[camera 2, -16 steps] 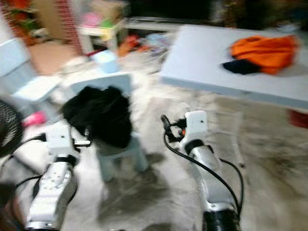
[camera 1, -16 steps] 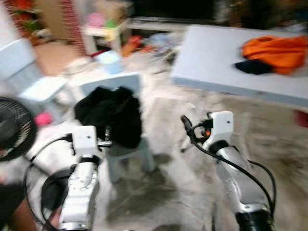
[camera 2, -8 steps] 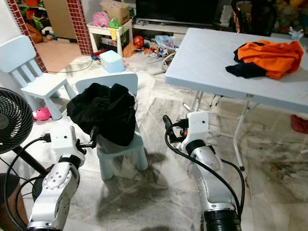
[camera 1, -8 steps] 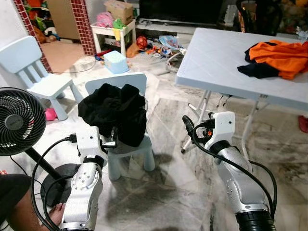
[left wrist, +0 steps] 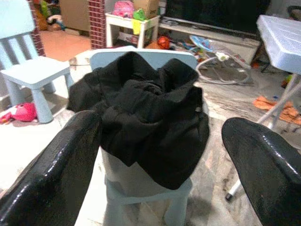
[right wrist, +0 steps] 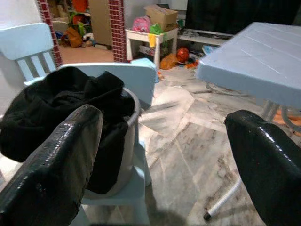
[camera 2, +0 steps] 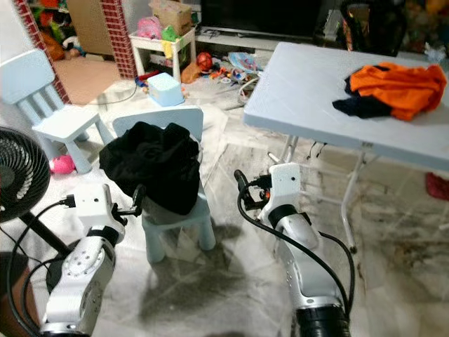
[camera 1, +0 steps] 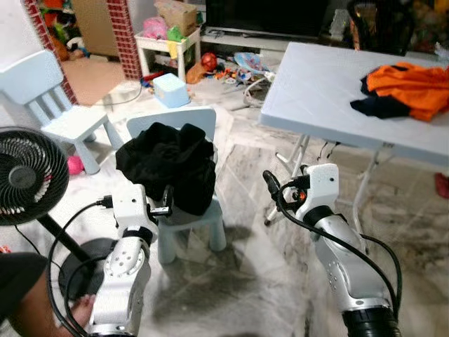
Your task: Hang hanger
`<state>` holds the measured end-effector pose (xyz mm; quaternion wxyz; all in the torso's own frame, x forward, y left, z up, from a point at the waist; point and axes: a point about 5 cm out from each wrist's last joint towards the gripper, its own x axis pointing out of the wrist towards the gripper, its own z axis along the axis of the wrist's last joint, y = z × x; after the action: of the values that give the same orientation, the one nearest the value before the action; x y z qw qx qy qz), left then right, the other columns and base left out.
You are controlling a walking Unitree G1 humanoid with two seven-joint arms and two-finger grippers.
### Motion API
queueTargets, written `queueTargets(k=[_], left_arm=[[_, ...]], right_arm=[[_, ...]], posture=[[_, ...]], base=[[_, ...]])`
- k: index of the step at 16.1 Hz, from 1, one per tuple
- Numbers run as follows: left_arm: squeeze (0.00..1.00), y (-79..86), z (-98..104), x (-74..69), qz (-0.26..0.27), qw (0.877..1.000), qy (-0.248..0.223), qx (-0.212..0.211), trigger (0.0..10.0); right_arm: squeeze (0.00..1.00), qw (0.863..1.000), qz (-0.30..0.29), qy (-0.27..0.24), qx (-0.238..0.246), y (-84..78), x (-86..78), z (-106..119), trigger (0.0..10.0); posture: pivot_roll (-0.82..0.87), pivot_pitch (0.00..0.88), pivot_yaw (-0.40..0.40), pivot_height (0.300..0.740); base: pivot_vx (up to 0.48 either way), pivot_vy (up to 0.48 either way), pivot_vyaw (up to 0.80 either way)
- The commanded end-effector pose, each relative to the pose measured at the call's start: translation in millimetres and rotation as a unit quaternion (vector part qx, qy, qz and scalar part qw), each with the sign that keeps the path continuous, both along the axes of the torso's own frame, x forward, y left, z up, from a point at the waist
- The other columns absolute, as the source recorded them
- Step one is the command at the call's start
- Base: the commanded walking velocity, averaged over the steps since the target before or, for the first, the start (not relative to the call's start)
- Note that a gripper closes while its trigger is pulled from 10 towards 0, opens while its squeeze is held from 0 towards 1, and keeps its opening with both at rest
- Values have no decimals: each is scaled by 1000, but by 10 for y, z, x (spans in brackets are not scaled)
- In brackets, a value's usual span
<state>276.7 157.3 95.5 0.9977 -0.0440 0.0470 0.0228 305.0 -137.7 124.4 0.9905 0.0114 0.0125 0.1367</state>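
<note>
Fingers (left wrist: 51, 169) of the left gripper (left wrist: 155, 160) and right gripper (right wrist: 160, 155) spread wide, empty, the left one aimed at black clothes (camera 1: 167, 166) heaped in a bucket (right wrist: 126, 155), presumably ready to reach

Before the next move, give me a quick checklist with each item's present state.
1. Left gripper open and empty: ok.
2. Right gripper open and empty: ok.
3. Hanger in sight: not ok, none can be made out.
4. Black clothes heaped in the bucket on the small chair, ahead of the left gripper: ok.
5. Orange garment lying on the table: ok.
6. Floor near the left arm: not ok, a fan and a person's foot are close.
</note>
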Motion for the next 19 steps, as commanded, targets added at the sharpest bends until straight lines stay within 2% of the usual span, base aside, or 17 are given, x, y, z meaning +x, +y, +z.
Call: queueTargets(k=[1, 9, 11, 13, 19], left_arm=[[0, -10, 27, 16, -4, 1000, -2, -1, 10000], [0, -21, 21, 14, -4, 1000, 1, -3, 10000], [0, -39, 8, 12, -5, 1000, 5, -6, 10000], [0, -45, 6, 14, -6, 1000, 6, -6, 10000], [0, -41, 0, 28, -6, 1000, 10, -7, 10000]], right_arm=[[0, 1000, 1, -4, 1, 4, 19, 30, 10000], [0, 1000, 7, -2, 0, 35, 16, 25, 10000], [0, 1000, 7, -1, 1, 40, 16, 20, 10000], [0, 1000, 7, -1, 1, 39, 17, 16, 10000], [0, 1000, 3, 1, 2, 41, 22, 10, 10000]], posture=[[-35, 0, -37, 740], [-36, 0, -39, 740], [-36, 0, -38, 740], [-35, 0, -37, 740], [-36, 0, -35, 740]], base=[[274, 0, 0], [323, 0, 50], [322, 0, 800], [302, 263, 675], [281, 340, 0]])
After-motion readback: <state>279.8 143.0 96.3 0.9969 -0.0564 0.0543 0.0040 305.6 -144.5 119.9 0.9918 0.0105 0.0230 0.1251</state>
